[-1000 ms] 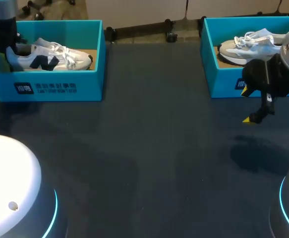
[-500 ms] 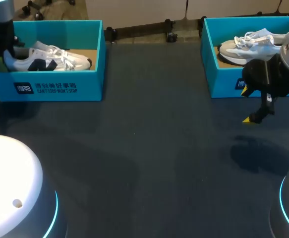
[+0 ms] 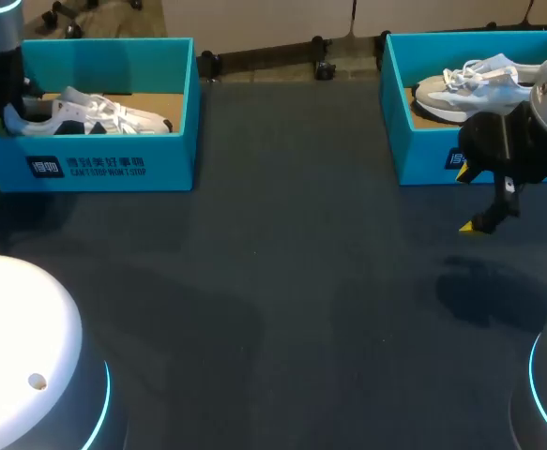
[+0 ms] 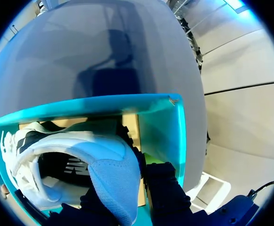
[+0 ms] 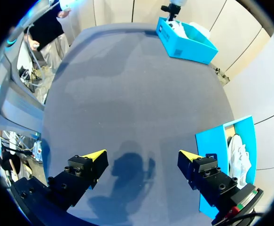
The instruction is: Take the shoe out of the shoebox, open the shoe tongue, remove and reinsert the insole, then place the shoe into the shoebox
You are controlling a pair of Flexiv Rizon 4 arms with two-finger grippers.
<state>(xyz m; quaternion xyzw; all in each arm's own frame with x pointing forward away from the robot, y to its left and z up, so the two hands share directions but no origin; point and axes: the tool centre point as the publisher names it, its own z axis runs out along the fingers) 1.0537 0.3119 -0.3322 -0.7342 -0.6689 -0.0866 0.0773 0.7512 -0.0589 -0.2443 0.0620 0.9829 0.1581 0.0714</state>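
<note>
A white shoe with dark blue markings [image 3: 95,114] lies in the teal shoebox [image 3: 104,167] at the table's far left. My left gripper [image 3: 10,111] is at the box's left end, shut on the shoe's heel. In the left wrist view the heel collar of the shoe [image 4: 104,169] sits pinched between the black fingers of the gripper [image 4: 127,183], next to the box wall [image 4: 160,127]; the yellow tips are hidden. My right gripper [image 3: 467,200] hangs open above the table, just in front of the other box, with nothing in it [image 5: 141,155].
A second teal box [image 3: 423,155] at the far right holds a grey-white shoe [image 3: 470,84]. The dark tabletop [image 3: 282,281] stretches between and in front of the two boxes. The round white-and-blue arm bases stand at the near corners.
My left gripper has shifted a little leftward with the heel, and the shoe has turned so that less of its side marking shows. The right arm has not moved.
</note>
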